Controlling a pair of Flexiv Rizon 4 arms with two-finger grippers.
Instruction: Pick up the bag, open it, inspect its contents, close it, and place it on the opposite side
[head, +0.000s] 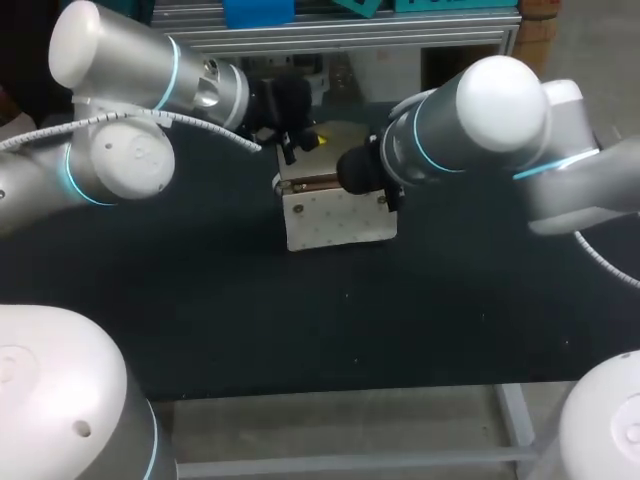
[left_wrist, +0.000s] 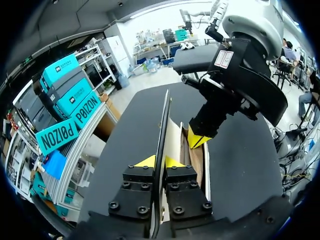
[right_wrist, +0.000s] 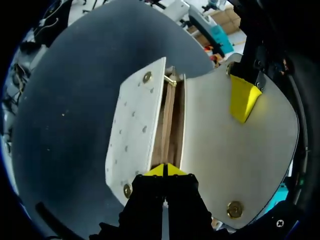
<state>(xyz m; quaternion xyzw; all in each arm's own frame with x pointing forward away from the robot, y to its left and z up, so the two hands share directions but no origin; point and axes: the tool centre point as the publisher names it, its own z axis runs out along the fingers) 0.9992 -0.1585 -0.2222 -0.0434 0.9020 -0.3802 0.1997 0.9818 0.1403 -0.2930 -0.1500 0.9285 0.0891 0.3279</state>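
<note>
The white bag (head: 335, 218) stands near the back edge of the black table with its flap (head: 340, 133) raised toward the back. In the left wrist view my left gripper (left_wrist: 159, 162) is shut on the flap's (left_wrist: 163, 125) thin edge, seen edge-on between its fingers. From the right wrist view the studded front panel (right_wrist: 132, 130) and the open flap (right_wrist: 220, 150) spread apart, showing the brown inside (right_wrist: 168, 127). My right gripper (right_wrist: 164, 170) is shut, its tips together at the near end of the opening. The left gripper's yellow fingertip (right_wrist: 243, 97) lies on the flap.
Both arms meet over the bag, the left gripper (head: 300, 140) behind it and the right gripper (head: 385, 190) at its right end. Bare black table (head: 300, 320) stretches in front of the bag and to both sides.
</note>
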